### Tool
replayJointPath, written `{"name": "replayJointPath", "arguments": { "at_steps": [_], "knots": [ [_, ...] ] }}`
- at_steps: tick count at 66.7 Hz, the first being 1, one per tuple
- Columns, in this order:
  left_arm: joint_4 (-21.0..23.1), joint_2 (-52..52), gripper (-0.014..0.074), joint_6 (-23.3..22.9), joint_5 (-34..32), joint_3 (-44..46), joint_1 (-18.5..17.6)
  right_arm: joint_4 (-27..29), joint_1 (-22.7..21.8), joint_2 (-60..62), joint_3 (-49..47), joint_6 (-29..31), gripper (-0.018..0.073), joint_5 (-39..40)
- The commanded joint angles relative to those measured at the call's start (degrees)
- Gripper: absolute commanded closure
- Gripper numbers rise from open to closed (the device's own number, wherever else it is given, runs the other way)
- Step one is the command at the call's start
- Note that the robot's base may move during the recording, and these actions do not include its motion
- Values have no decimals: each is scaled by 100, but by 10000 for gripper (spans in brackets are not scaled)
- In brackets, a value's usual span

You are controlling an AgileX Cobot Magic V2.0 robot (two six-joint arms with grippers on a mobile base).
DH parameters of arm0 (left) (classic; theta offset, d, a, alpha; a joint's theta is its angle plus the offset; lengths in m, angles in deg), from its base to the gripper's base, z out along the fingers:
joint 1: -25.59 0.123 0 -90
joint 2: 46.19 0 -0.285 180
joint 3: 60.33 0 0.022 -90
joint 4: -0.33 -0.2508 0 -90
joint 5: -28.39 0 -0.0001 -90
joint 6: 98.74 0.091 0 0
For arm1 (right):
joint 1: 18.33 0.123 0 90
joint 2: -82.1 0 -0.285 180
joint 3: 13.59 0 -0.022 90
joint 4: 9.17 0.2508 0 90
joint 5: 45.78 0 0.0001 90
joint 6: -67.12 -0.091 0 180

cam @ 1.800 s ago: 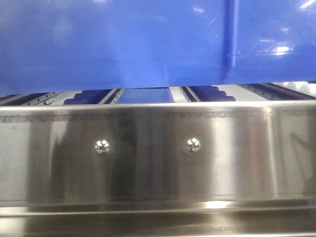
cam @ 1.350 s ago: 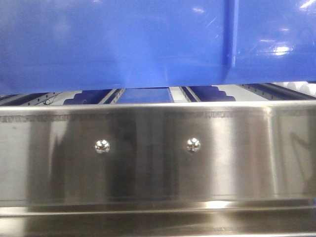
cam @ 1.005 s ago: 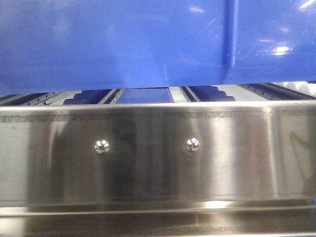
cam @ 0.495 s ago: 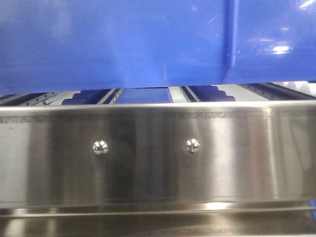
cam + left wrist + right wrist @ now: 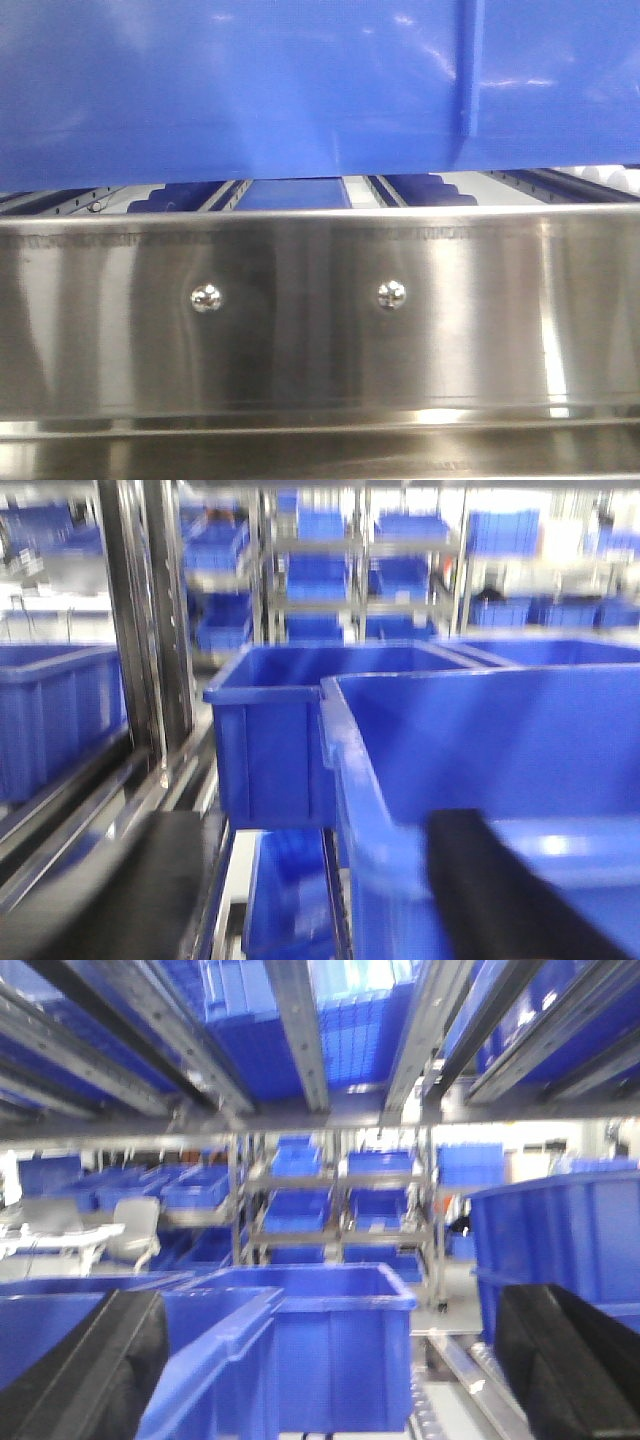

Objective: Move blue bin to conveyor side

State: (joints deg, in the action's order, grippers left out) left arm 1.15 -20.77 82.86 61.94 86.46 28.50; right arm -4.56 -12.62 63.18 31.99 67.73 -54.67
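Note:
The blue bin (image 5: 300, 90) fills the top of the front view, its glossy wall and one vertical rib just behind the steel rail. In the left wrist view my left gripper (image 5: 310, 900) is open, its black fingers (image 5: 110, 890) astride the bin's left rim (image 5: 345, 770), one outside and one inside. In the right wrist view my right gripper (image 5: 330, 1370) is open, its fingers (image 5: 570, 1360) astride the bin's right rim (image 5: 220, 1360). Neither pair touches the wall. The conveyor belt is out of view.
A shiny stainless-steel rail (image 5: 320, 320) with two rivets runs across the front, with roller tracks (image 5: 225, 193) behind it. Another blue bin (image 5: 270, 740) stands just behind the task bin. Shelf rails with more blue bins hang overhead (image 5: 300, 1030). A steel upright (image 5: 150, 630) stands at left.
The bin's lower edge stays where it was above the rail. Highlights on its wall and reflections on the steel rail have shifted slightly.

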Motion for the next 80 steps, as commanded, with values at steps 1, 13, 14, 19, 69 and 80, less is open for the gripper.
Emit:
{"name": "replayJointPath", "arguments": {
  "at_steps": [1,13,14,19,69,80],
  "knots": [
    [50,407,112,-9,23,309,-162,30,95,-561,-317,-24,-12,-51],
    [41,1221,17,-39,42,753,-544,30,209,-1579,-897,-24,-12,-104],
    [41,1283,13,-44,42,790,-570,30,219,-1647,-959,-24,-12,-151],
    [50,1606,13,-44,58,1019,-709,30,338,-2000,-1384,-24,-12,-455],
    [199,4957,16,-670,3125,4738,-720,-78,1210,-5966,-6563,-238,-10,-6103],
    [96,5487,16,-670,3639,5245,-616,-301,1210,-6463,-6906,-377,-10,-6108]
  ]
}}
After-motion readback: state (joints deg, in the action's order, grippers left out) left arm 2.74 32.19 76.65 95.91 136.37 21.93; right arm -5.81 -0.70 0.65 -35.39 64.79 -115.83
